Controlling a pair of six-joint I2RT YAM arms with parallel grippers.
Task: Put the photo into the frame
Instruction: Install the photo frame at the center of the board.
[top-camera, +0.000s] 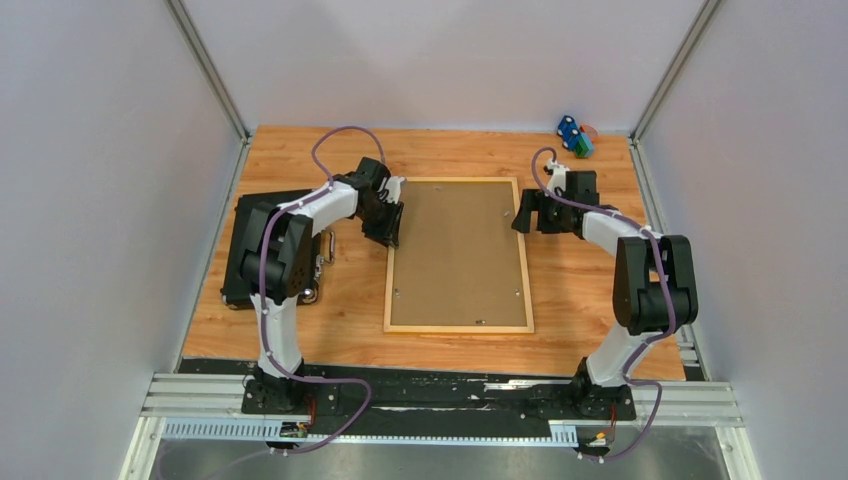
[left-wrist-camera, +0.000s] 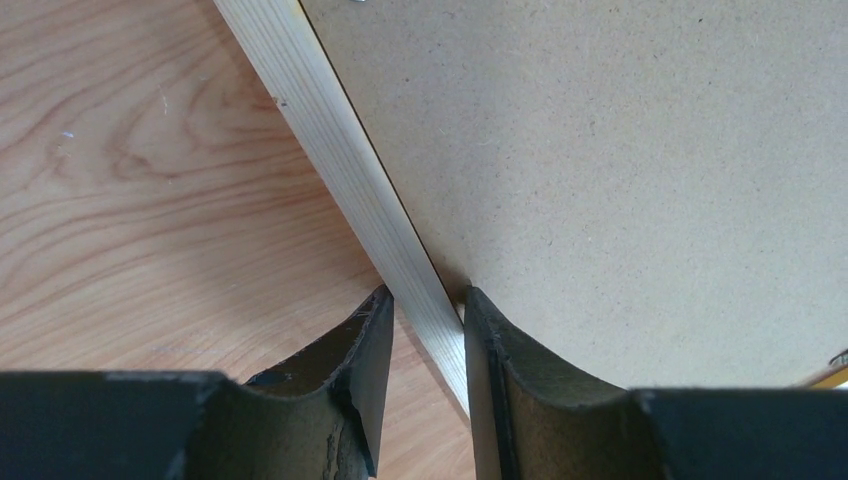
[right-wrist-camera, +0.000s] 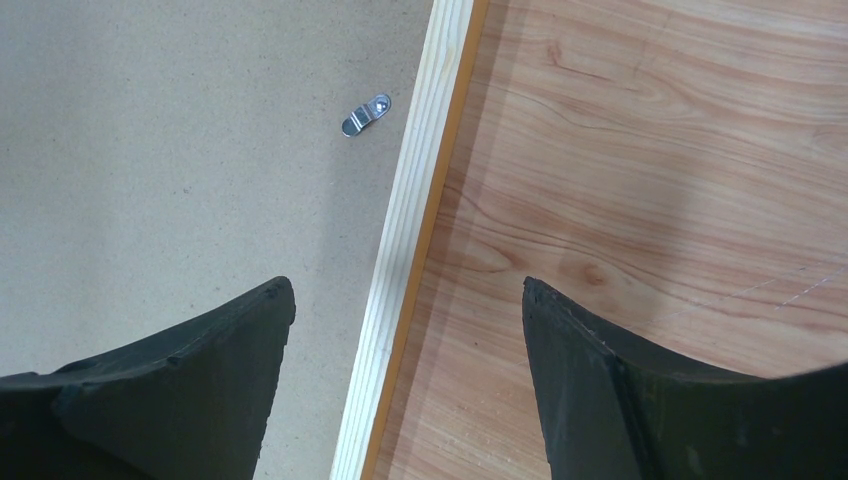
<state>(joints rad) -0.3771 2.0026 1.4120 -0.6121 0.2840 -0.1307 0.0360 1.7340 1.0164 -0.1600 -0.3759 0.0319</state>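
Left fingers (left-wrist-camera: 360, 370) pinch the frame (left-wrist-camera: 340, 170) by its left rail; right fingers (right-wrist-camera: 180, 390) stand spread astride the right rail; wooden desk (top-camera: 350, 300), grey walls (top-camera: 100, 200).

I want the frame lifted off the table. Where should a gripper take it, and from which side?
Probably a long side rail of the frame, from above, straddling it: the frame lies flat and its rails are thin.

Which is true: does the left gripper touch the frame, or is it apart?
Touching. In the left wrist view, the left gripper straddles the rail of the frame, and both fingers meet its sides with no gap showing.
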